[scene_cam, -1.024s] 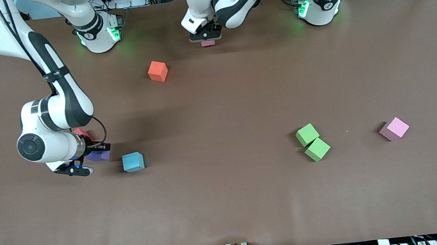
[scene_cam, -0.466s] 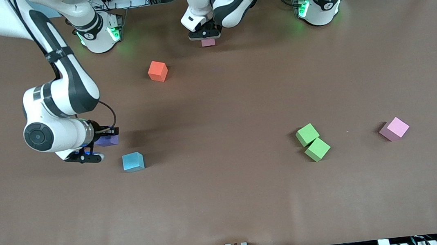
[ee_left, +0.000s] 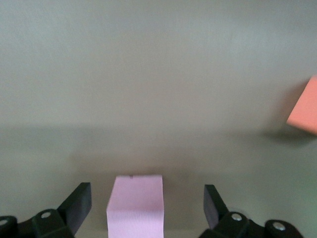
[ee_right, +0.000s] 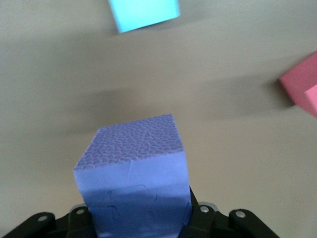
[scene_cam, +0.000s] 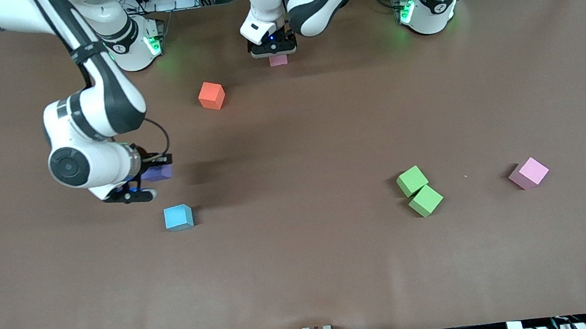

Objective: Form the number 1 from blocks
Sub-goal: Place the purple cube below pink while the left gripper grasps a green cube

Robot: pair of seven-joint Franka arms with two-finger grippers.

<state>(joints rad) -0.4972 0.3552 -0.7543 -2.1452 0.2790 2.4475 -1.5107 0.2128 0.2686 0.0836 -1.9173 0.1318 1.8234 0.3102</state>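
Observation:
My left gripper stands open near the robots' bases, and a pink block lies on the table between its spread fingers, touching neither one. My right gripper is shut on the purple block and holds it well above the table, over a spot farther from the front camera than the light blue block. Two green blocks touch each other toward the left arm's end. Another pink block lies beside them, closer to that end.
An orange cube sits beside the freed pink block, toward the right arm's end. A red cube shows only in the right wrist view; the right arm hides it in the front view.
The left gripper's fingers have spread and let go of the pink block. The right gripper has carried the purple block away from the front camera and a little toward the table's middle.

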